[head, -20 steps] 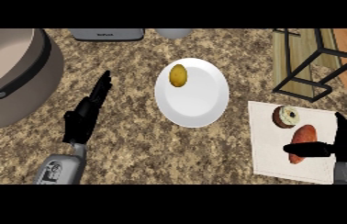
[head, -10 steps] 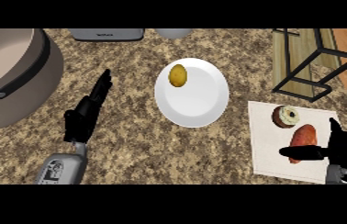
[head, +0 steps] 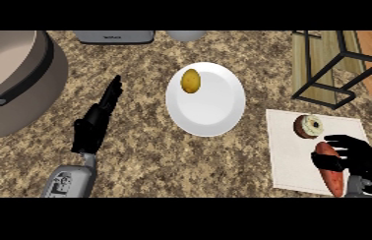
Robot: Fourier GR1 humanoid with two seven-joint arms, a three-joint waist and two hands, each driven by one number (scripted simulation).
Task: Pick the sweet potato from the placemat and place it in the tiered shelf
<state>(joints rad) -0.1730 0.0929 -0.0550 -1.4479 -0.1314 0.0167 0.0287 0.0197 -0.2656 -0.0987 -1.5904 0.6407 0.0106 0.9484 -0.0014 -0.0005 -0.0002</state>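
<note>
Right hand (head: 347, 155) reaches the sweet potato (head: 331, 171) on the placemat (head: 287, 150) at near right, fingers open, not yet wrapping it. Left hand (head: 94, 123) rests open on the bench. The risk: the doughnut (head: 308, 126) sits just beyond, and a skewed lift could nudge it before reaching the tiered shelf (head: 327, 67).
</note>
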